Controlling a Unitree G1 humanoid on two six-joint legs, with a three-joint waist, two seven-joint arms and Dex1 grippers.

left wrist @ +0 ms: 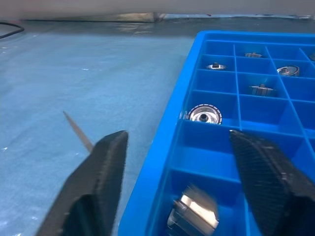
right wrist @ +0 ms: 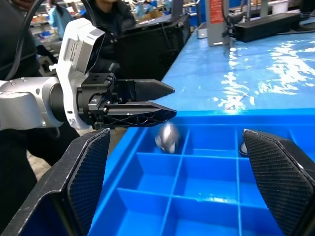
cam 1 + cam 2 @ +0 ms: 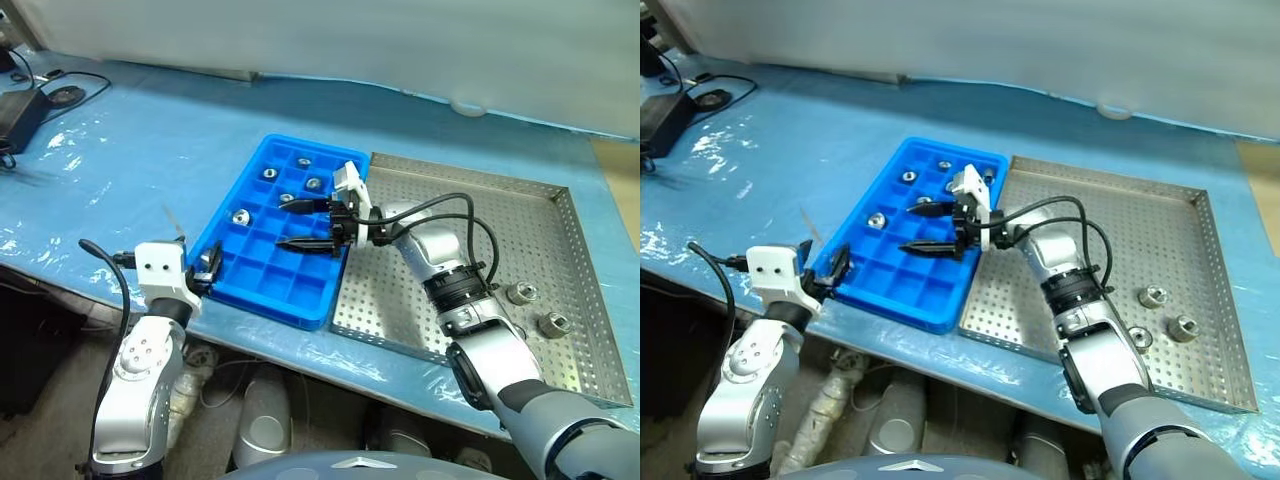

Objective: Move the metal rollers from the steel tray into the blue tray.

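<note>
The steel tray (image 3: 560, 300) filled the right half of the head view, the blue tray (image 3: 300, 300) lying against its left rim at centre. Three rollers (image 3: 553, 323) remained on the steel tray at its right side, well right of both grippers. By this layout the right arm was the nearer one, though it would have to swing back rightward across the tray.

The right gripper (image 3: 303, 224) hung over the blue tray's middle, fingers spread and empty, pointing toward frame left. The left gripper (image 3: 205, 268) stood at the blue tray's lower-left corner, fingers apart; in its wrist view a roller (image 1: 193, 216) lay in the nearest compartment, released. Six more sat in upper compartments (image 3: 291, 183). A black cable (image 3: 450, 215) looped over the right forearm; nothing stood between it and the rollers.
</note>
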